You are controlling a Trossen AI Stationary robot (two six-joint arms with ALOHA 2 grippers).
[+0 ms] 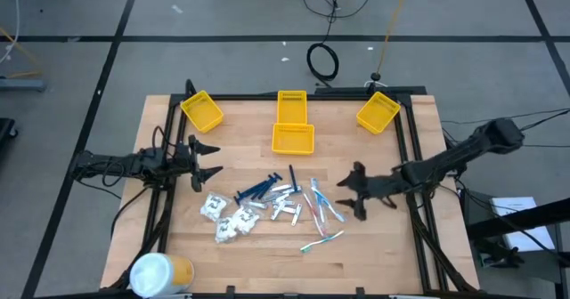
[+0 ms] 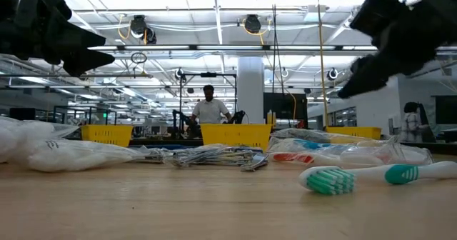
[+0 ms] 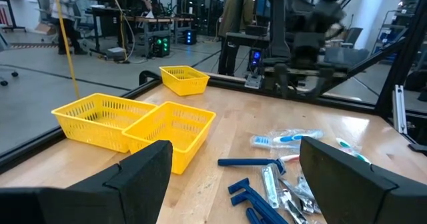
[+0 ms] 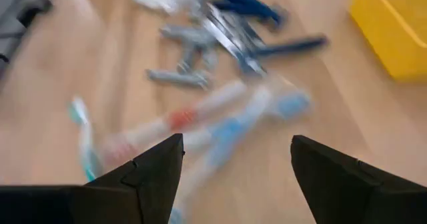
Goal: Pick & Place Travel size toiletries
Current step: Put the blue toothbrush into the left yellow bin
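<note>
At the near left corner of the wooden table (image 1: 374, 246) lies a large white-and-yellow cylinder (image 1: 160, 273). Just beyond it, mid-table, the toiletries sit in a loose pile: white crinkly packets (image 1: 227, 217) on the left, dark blue razors (image 1: 263, 189) and small silvery tubes (image 1: 285, 206) in the middle, and thin toothbrushes (image 1: 322, 214) on the right, one with a green head (image 2: 328, 181) lying nearest. The right gripper (image 1: 356, 192) hovers just right of the toothbrushes, its fingers spread apart and holding nothing. The left gripper (image 1: 203, 161) hangs left of the pile, above the table, fingers also spread wide and empty. Farther back stand four yellow bins (image 1: 293, 139): two touching in the middle, one at each far corner. A person (image 2: 209, 108) stands in the room beyond.
</note>
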